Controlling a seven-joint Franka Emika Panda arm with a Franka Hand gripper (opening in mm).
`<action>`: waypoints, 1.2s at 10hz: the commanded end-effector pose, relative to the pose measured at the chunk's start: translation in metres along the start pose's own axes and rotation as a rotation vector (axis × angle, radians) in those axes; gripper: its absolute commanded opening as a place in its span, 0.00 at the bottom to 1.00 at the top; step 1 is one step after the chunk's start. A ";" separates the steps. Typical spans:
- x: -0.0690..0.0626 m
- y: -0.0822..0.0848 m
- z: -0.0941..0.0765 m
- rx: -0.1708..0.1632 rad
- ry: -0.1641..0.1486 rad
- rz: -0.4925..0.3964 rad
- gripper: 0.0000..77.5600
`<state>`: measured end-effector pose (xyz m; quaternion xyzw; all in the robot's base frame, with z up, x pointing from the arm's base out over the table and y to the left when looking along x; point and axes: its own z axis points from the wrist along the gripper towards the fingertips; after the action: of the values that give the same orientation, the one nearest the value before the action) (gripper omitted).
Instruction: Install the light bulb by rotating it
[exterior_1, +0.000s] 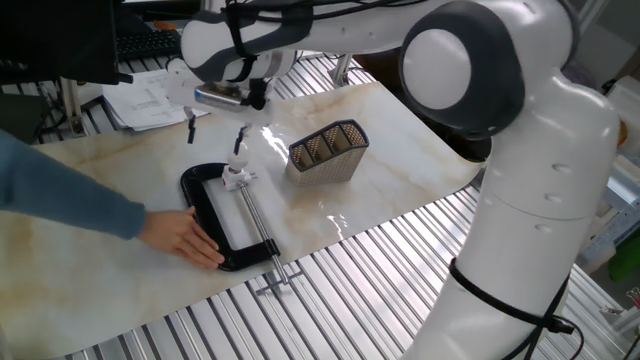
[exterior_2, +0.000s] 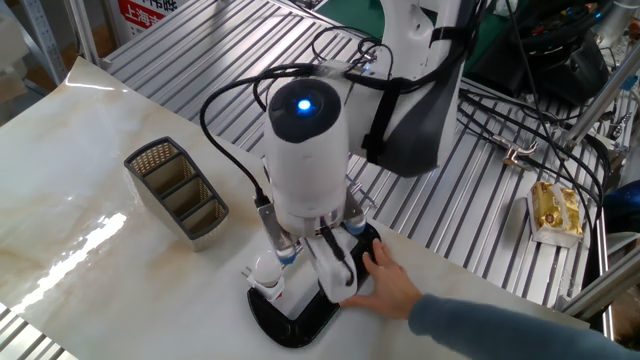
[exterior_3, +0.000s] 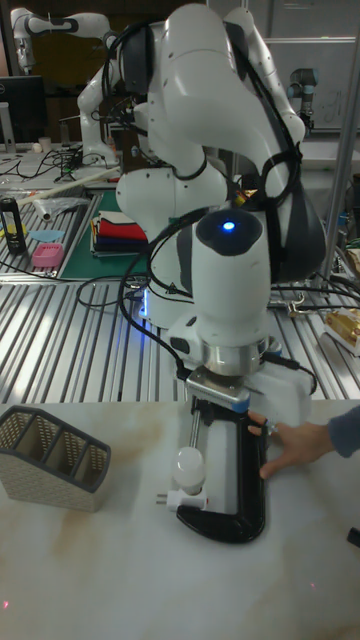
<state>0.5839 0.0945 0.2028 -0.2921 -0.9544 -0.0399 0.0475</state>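
Note:
The light bulb (exterior_1: 235, 173) is a small white globe standing upright on a white socket at the far end of a black clamp frame (exterior_1: 204, 217). It also shows in the tall fixed view, light bulb (exterior_3: 188, 463), and in the other fixed view, light bulb (exterior_2: 266, 270). My gripper (exterior_1: 214, 134) hangs above and slightly left of the bulb, apart from it. It is open, with nothing between its dark fingers. A person's hand (exterior_1: 188, 240) rests on the near side of the clamp.
A brown mesh basket (exterior_1: 327, 150) with four compartments stands to the right of the clamp. The clamp's metal screw bar (exterior_1: 262, 232) reaches to the table's front edge. Papers (exterior_1: 145, 98) lie at the back left. The person's blue sleeve (exterior_1: 60, 195) crosses the left side.

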 end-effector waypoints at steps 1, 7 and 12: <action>-0.002 -0.023 -0.023 0.117 -0.048 -0.255 1.00; -0.026 -0.060 -0.036 0.118 -0.028 -0.343 1.00; -0.038 -0.044 -0.020 0.095 -0.037 -0.349 1.00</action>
<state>0.5886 0.0324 0.2177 -0.1225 -0.9916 0.0090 0.0412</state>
